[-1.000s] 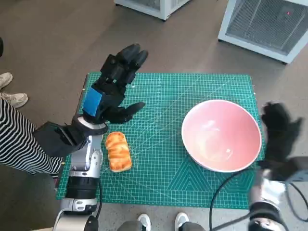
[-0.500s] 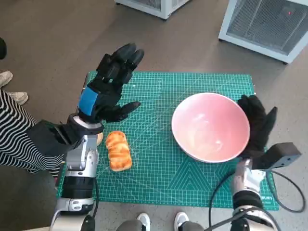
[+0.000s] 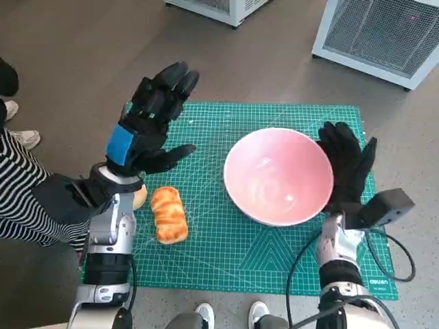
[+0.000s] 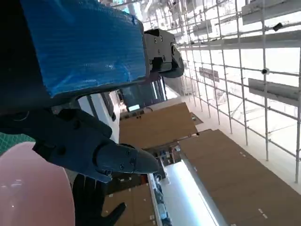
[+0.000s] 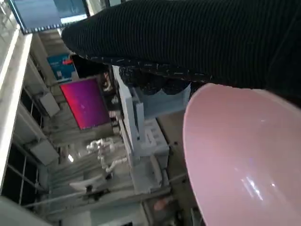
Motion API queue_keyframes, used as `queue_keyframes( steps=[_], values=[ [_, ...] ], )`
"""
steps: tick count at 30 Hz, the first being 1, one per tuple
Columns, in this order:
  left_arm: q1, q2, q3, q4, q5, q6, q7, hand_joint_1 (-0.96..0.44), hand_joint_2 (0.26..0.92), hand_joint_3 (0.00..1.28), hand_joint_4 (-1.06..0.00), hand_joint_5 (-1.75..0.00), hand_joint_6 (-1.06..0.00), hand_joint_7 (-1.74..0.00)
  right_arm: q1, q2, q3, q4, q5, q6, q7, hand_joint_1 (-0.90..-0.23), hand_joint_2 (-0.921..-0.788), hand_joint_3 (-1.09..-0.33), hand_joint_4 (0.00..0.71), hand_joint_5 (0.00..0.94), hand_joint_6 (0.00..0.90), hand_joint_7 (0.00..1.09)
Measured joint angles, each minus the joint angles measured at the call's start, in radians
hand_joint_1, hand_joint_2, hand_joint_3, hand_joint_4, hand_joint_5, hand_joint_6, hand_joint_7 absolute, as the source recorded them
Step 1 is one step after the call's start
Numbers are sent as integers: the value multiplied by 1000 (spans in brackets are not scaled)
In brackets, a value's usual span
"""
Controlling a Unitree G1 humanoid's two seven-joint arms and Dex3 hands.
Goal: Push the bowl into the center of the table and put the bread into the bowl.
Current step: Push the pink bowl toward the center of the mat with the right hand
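1. Pink bowl (image 3: pixel 278 175) sits right of the mat's middle; your right hand (image 3: pixel 346 168), fingers spread, presses its right rim.
2. Bread (image 3: pixel 168 214) lies lengthwise below your left hand (image 3: pixel 147 127), which is spread and holding nothing.

Open mat (image 3: pixel 206 233) separates bread (image 3: pixel 169 215) from bowl (image 3: pixel 278 175).

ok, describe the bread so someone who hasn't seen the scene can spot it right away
Start from the green cutting mat covering the small table. On its left side, below the raised left hand, lies the bread: a small golden-orange ridged loaf lying flat on the mat. It sits well apart from the big pink bowl that the right hand touches, and is the only orange thing there.
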Motion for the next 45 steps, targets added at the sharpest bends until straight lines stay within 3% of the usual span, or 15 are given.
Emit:
queue_keyframes(
  steps=[13,30,37,42,45],
  values=[
    [18,7,0,-24,5,13,30,-395,921,136,-134,-85,1,-532,-43,38,14,28,-7,36,0,-574,-921,-864,53,0,11,411],
    [33,11,-1,-35,7,14,48,-394,921,136,-145,-72,1,-537,-104,60,20,62,-9,100,-22,-569,-921,-886,49,1,20,408],
    [45,9,-4,-39,11,14,60,-393,921,135,-149,-67,1,-542,-104,51,21,59,-9,110,-22,-564,-921,-881,49,1,19,404],
    [53,4,-11,-45,19,13,68,-392,921,134,-150,-62,1,-541,-98,18,29,26,-15,104,-23,-592,-921,-869,53,2,14,403],
    [57,3,-11,-45,24,13,73,-396,921,134,-152,-60,1,-540,-93,-6,46,-22,-37,76,-29,-606,-921,-856,57,4,17,408]
  ],
)
